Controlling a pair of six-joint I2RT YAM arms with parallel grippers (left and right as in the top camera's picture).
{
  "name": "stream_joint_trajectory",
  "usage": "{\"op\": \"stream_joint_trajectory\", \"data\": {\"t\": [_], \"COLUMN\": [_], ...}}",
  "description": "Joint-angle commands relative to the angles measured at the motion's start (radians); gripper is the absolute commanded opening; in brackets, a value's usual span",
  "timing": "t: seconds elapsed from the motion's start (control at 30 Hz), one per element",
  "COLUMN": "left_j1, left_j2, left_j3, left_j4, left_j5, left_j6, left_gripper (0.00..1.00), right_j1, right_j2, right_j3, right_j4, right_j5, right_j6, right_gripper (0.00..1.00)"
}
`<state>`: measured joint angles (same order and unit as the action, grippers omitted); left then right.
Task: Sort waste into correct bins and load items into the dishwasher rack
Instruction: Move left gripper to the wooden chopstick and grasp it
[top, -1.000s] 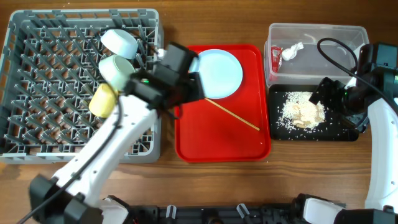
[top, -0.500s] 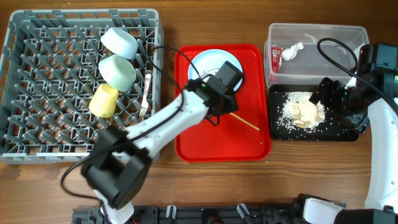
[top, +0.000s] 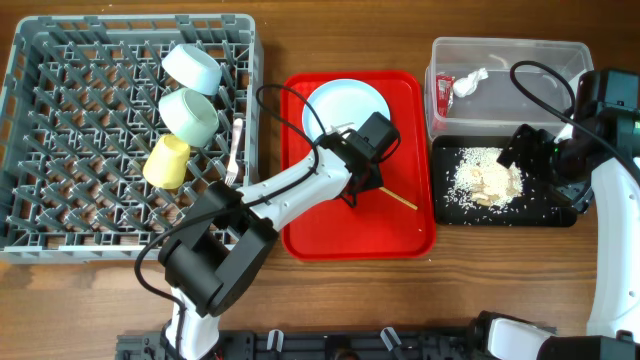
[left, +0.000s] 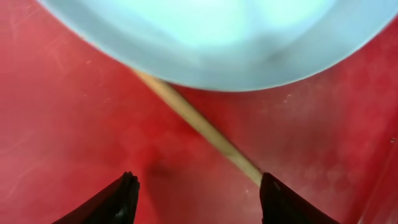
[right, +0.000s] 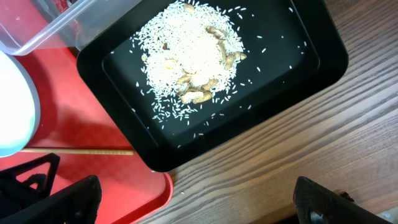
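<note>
Left end effector (left: 199, 186) newly above chopstick (left: 198, 124)

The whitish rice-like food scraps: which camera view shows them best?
The right wrist view: the whitish rice-like food scraps lie close and sharp in the shallow black rectangular tray. The overhead view shows them small; the left wrist view shows none.

The overhead camera looks straight down on the whole table (top: 450, 290), from dishwasher rack (top: 60, 200) to black tray (top: 545, 207). The left wrist camera sits very close over the red tray (left: 62, 124), facing a chopstick (left: 199, 127) and the light-blue plate (left: 217, 37)'s edge. The right wrist camera hangs higher above the black tray and catches that same chopstick.
</note>
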<state>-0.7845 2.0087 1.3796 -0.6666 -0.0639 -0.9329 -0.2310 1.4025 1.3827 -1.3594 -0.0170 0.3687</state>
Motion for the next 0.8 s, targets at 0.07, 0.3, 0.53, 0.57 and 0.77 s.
{"op": "stream_joint_trajectory", "data": {"t": [0.07, 0.3, 0.53, 0.57, 0.77], "left_j1": [-0.004, -0.005, -0.012, -0.014, -0.023], "left_j2": [0.01, 0.052, 0.132, 0.14, 0.188], "left_j3": [0.174, 0.343, 0.343, 0.343, 0.343], "left_j4": [-0.158, -0.266, -0.274, -0.274, -0.276], "left_j5": [-0.032, -0.031, 0.029, 0.029, 0.002], "left_j6": [-0.01, -0.005, -0.041, -0.044, -0.044], "left_gripper": [0.68, 0.74, 0.73, 0.73, 0.72], "right_j1": [-0.003, -0.003, -0.003, -0.003, -0.003], "right_j2": [-0.002, -0.002, -0.002, -0.002, -0.002], "right_j3": [0.003, 0.003, 0.003, 0.003, 0.003], "right_j4": [0.005, 0.005, 0.005, 0.005, 0.005], "right_j5": [0.016, 0.016, 0.016, 0.016, 0.016], "right_j6": [-0.002, -0.002, -0.002, -0.002, -0.002], "right_gripper": [1.0, 1.0, 1.0, 1.0, 1.0]}}
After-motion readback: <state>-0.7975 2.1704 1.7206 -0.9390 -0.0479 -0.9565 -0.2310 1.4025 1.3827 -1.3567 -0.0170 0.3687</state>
